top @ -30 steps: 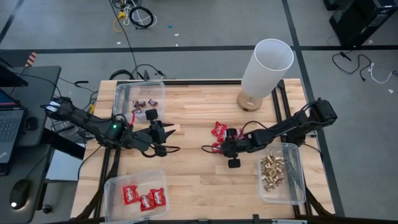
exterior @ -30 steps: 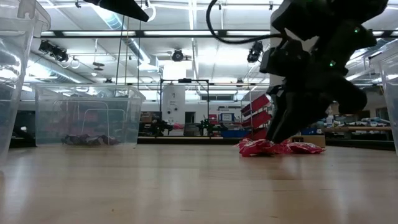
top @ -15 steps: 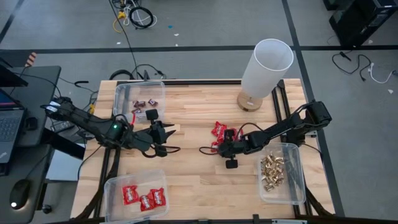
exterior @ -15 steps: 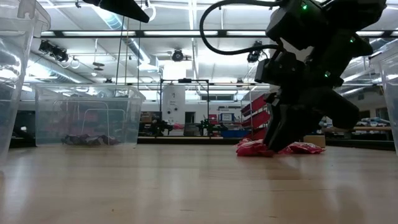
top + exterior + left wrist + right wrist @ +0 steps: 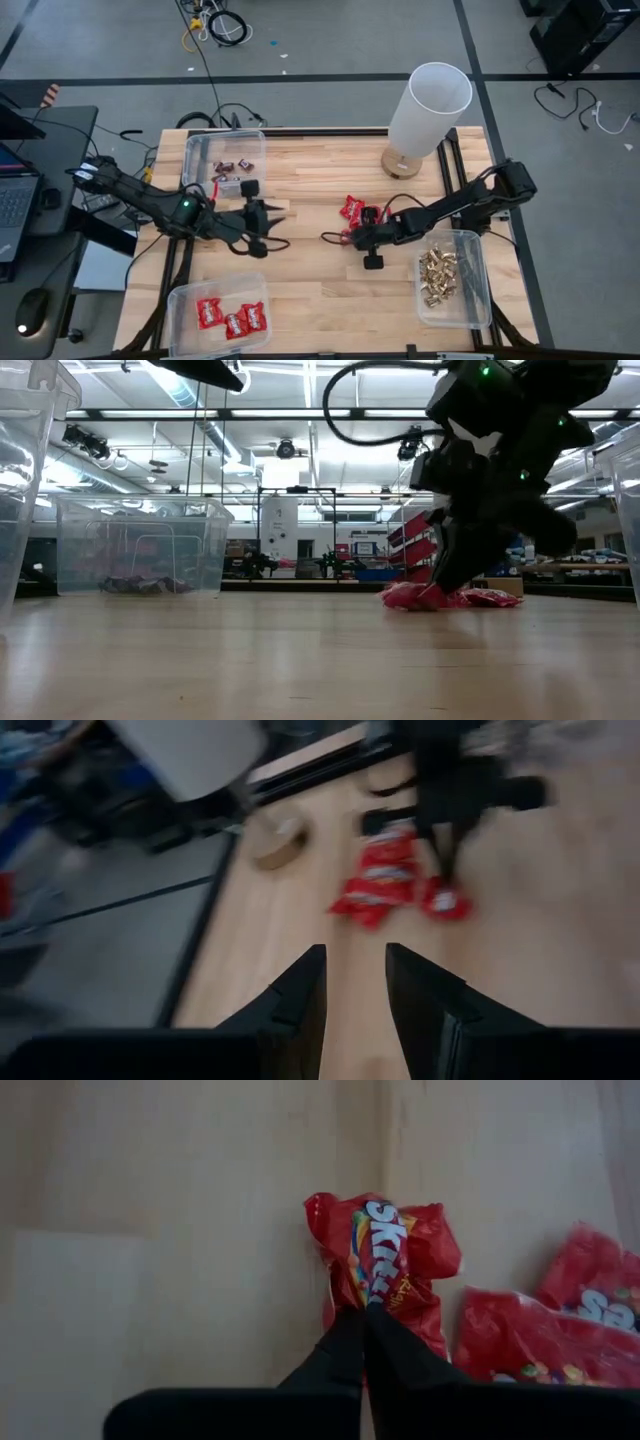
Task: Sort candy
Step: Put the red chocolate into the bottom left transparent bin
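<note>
Red candy packets [image 5: 352,210] lie in a small heap at the table's middle. They also show in the low view [image 5: 480,598] and in the left wrist view [image 5: 385,880]. My right gripper [image 5: 348,237] points down at the heap's near side, shut on one red packet [image 5: 385,1250]. Two more red packets [image 5: 520,1345] lie beside it. My left gripper [image 5: 272,228] hovers open and holds nothing [image 5: 355,970], left of the heap and above the table. My right gripper pinches the red packet's near part [image 5: 372,1295] between its two fingers. They come slanting down from the table's right side. The wrapper is bunched up along the pinch, and the packet's far end rests on the table.
A clear bin with dark mini bars [image 5: 225,165] stands at the far left. A bin with red packets [image 5: 218,315] is at the near left, and a bin with gold pieces [image 5: 450,278] at the near right. A white cylinder [image 5: 428,105] stands at the far right.
My right gripper has shut on one red packet at the heap's near side. The packet's wrapper has bunched up between the fingers.
</note>
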Robot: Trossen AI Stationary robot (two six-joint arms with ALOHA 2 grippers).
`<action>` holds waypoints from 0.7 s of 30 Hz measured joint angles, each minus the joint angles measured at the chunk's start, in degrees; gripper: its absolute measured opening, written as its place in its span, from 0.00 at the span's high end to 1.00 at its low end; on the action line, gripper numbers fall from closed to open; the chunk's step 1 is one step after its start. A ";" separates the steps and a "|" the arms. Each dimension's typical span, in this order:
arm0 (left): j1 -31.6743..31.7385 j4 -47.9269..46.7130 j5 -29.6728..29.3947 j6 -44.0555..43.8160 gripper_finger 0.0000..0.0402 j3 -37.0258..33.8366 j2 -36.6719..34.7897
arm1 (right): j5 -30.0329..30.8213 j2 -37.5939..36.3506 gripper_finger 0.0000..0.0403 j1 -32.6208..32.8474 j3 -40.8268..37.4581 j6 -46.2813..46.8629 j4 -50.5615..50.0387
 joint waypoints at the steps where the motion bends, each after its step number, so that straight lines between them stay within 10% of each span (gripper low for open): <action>1: 0.00 0.60 1.90 0.37 0.73 0.00 0.30 | -1.10 -1.00 1.00 -0.19 -0.02 0.02 0.47; 14: -0.02 11.28 11.96 10.92 0.73 -0.02 10.85 | -21.32 -11.74 1.00 -4.00 0.17 1.90 24.67; 21: 0.52 19.06 11.85 14.29 0.73 -0.02 14.05 | -31.49 -10.83 1.00 -7.87 0.22 18.14 31.00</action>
